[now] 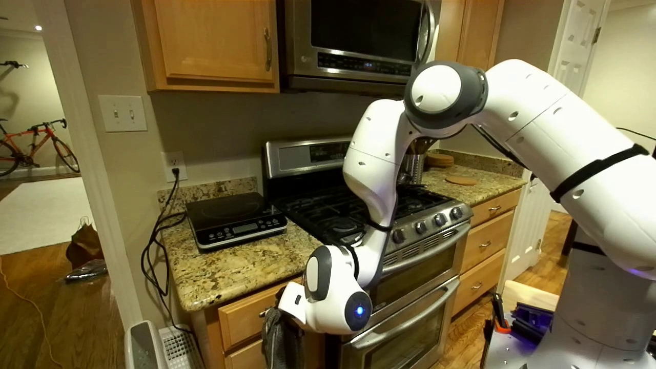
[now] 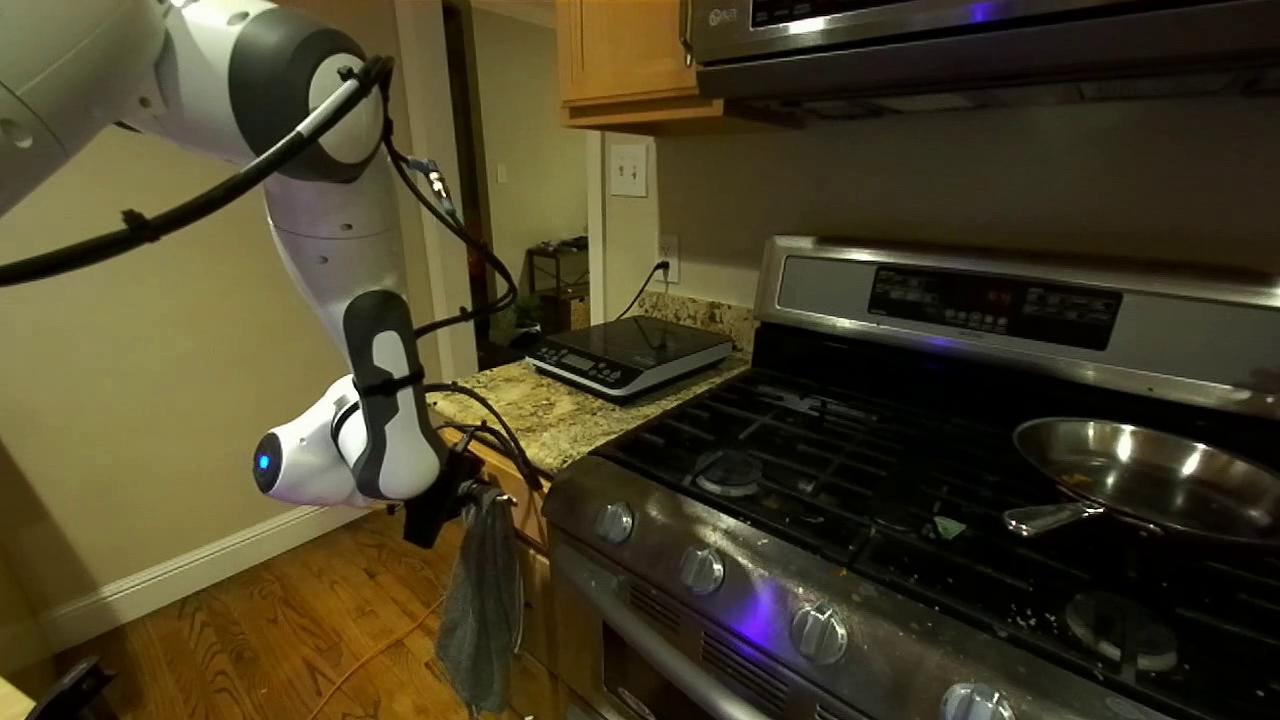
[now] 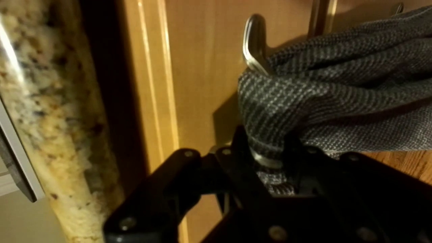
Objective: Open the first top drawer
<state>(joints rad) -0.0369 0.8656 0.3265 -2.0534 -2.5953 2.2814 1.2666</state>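
For the top drawer [image 1: 241,318]: lying just beneath the front edge of the counter [image 1: 230,271], between the free front corner and the front corner beside the range [image 2: 750,610]; apparently sitting fully pushed in. For the gripper [image 3: 266,140]: pointing straight at that drawer, standing nearly closed, and pinching the towel [image 3: 324,84] draped over the handle [image 3: 255,44], with fingers [image 3: 240,138] to either side, one toward the counter's front edge, one away; probably catching the handle beneath, though not showing that contact. For drawer and handle alike: running lengthwise parallel to the same edge, hence meeting the fingers crosswise. For the coming move: probably calling for a straight pull at right angles to that edge, favouring neither corner; possibly risking slippage of towel along handle.
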